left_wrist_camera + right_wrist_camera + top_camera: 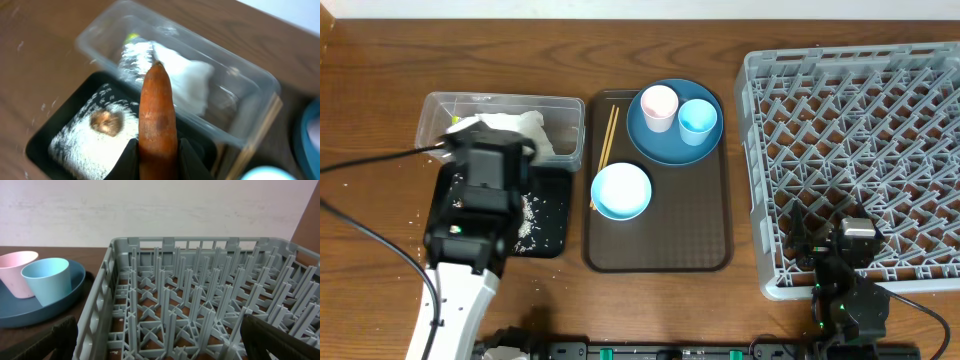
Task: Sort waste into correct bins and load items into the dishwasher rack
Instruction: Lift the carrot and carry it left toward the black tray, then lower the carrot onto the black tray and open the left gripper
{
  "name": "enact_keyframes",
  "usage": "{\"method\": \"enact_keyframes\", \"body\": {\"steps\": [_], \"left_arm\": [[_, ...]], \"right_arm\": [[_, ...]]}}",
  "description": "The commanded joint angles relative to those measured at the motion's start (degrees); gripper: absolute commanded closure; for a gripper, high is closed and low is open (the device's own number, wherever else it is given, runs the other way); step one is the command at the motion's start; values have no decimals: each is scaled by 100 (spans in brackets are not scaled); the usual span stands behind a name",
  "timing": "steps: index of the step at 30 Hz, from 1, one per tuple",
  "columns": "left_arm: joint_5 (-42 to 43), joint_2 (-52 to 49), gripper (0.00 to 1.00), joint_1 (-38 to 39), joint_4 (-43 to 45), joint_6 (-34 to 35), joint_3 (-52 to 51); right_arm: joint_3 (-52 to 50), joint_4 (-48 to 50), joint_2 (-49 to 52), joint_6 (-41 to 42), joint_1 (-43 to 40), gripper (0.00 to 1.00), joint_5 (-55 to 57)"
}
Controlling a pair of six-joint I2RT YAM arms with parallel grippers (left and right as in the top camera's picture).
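while pinching orange carrot (157,115) in left gripper (159,156) at frame centre, above black tray (75,102) at lower left: lower tip toward white rice (75,145) beside brown lump (106,122), stay short of clear tub (245,102) rim, then spread.

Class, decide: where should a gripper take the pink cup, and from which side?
The pink cup stands upright, mouth open, on the plate, the blue cup close beside it. So probably pinch its rim from above, one finger inside, on the side away from the blue cup.
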State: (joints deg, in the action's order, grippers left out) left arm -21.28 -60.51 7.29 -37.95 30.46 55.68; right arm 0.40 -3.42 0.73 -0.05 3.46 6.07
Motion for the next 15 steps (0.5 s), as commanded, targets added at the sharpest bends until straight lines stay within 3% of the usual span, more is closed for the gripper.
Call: {"method": "enact_keyframes", "body": {"steps": [1, 8, 12, 15], "left_arm": [[817, -216, 94, -636, 131, 944, -223], [1753, -1091, 94, -1377, 809, 1486, -599], [2531, -1604, 94, -1429, 1073, 1534, -599], [2594, -1982, 94, -1429, 1226, 1749, -597]], "right_arm": [[-9, -17, -7, 24, -39, 1, 55], [-9, -17, -7, 24, -39, 1, 55], [-9, -17, -7, 24, -39, 1, 55], [-9, -17, -7, 24, -39, 1, 55]]}}
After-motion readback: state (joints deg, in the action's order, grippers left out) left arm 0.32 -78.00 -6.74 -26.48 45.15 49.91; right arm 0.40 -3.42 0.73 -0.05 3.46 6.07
